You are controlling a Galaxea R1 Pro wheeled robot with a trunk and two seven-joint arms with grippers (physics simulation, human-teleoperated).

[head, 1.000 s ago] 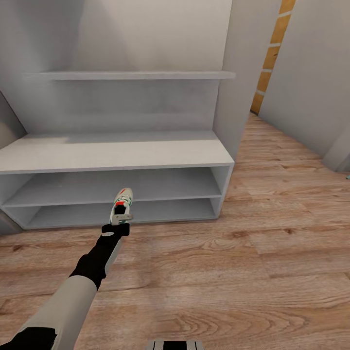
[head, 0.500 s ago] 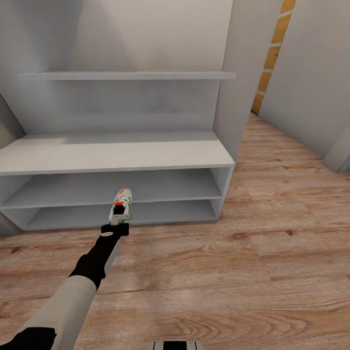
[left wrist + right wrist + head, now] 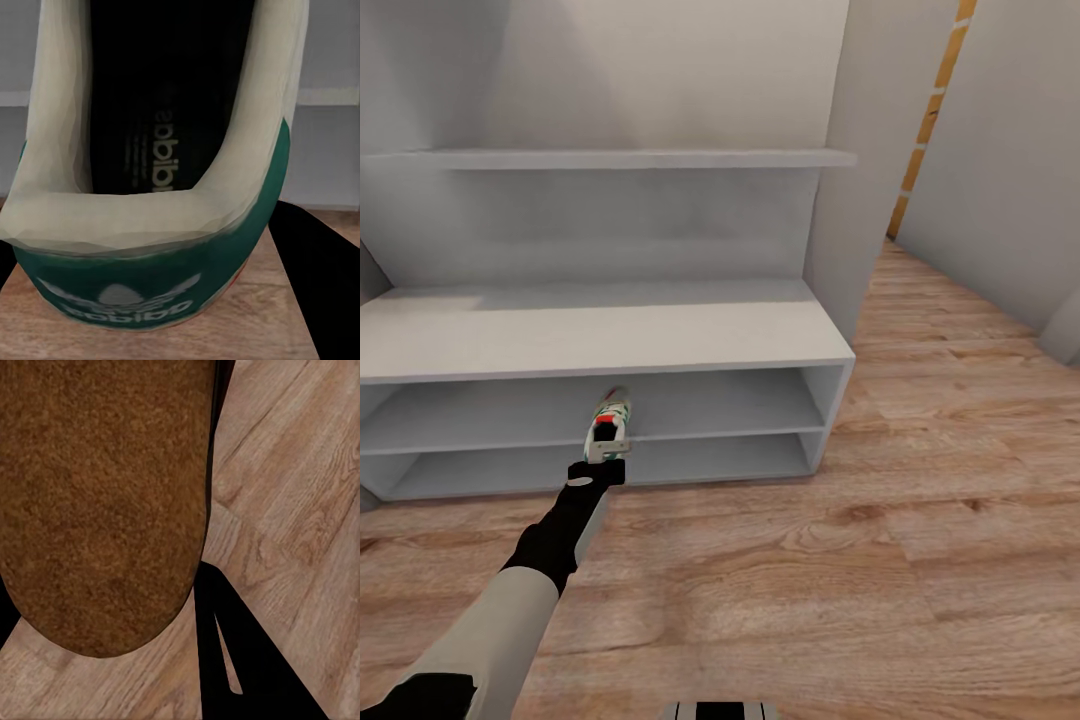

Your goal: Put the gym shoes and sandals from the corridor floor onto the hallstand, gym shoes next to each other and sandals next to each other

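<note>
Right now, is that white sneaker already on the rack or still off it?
Off it. The gym shoe is held up by the left claw, in front of the hallstand, whose visible shelves are bare.

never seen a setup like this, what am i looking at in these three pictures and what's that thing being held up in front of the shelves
This is a simulated wheeled robot with two arms. The large picture comes from a camera on its head, looking down over the left arm toward a pale grey hallstand on a wood-plank corridor floor. Its shelves look bare. The left end effector grips a gym shoe, white with green and red trim, held in front of the lower tiers. The other two pictures come from cameras near each wrist. The left wrist one looks straight into that shoe's opening. The right wrist one shows a brown sandal close up above the floor, apparently held by the right end effector, though its fingers are hard to make out.
</note>
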